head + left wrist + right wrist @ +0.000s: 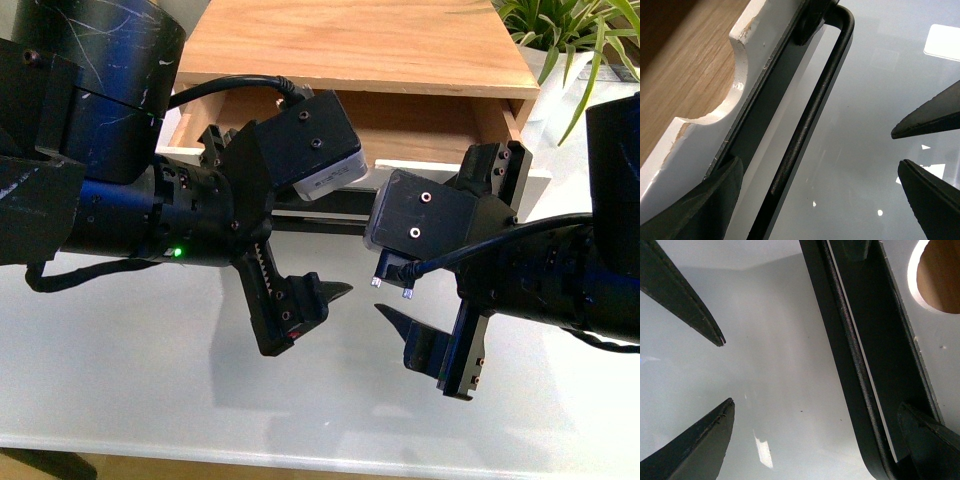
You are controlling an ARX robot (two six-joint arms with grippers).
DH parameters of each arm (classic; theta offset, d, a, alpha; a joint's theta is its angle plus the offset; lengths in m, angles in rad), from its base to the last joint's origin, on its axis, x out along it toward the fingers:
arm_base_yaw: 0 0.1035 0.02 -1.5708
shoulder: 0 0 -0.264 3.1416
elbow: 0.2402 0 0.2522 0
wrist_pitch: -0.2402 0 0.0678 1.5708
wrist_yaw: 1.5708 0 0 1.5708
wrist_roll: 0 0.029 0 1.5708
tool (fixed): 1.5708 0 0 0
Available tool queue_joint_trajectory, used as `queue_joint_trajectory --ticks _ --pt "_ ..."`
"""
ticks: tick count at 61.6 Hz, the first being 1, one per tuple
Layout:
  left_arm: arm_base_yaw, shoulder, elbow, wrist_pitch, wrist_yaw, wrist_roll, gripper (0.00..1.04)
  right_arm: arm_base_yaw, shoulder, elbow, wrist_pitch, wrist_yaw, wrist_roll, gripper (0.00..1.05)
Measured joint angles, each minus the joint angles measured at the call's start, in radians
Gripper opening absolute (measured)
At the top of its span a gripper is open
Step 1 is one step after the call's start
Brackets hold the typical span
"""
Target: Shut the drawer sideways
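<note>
- As the front view shows it, the drawer [538,182] stands pulled out from under a wooden top [350,45] at the far side of the white tabletop [150,360]. Its white front faces near, and its light wood inside is in view.
- Its long axis runs left to right. The black bar handle [330,205] lies along the front the same way, mostly hidden behind the two arms.
- The left gripper [819,167] is spread wide and holds nothing. The handle passes between its fingers without being clamped.
- Its far finger [705,200] lies over the white front, just beside the half-round notch [737,85]. Whether it touches the front cannot be told. Its near finger [932,197] hangs over bare tabletop.
- The right gripper [816,404] is likewise spread wide with nothing in it, and the handle runs between its fingers too.
- One of its fingers [930,440] overlaps the front near the bend at the handle's end, though contact cannot be told. The other one [700,440] is over the tabletop.
- In the front view the near fingertips of the two grippers point at each other, close but apart.
- A green plant [570,30] stands at the far right.
</note>
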Motion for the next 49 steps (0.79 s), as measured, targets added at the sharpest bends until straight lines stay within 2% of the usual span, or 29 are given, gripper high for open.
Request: queue_joint_trajectory --ticks 49 --pt "-0.009 0.058 0.063 0.018 -0.033 -0.007 0.96 -0.015 0.059 0.043 0.064 0.044 0.018 0.96"
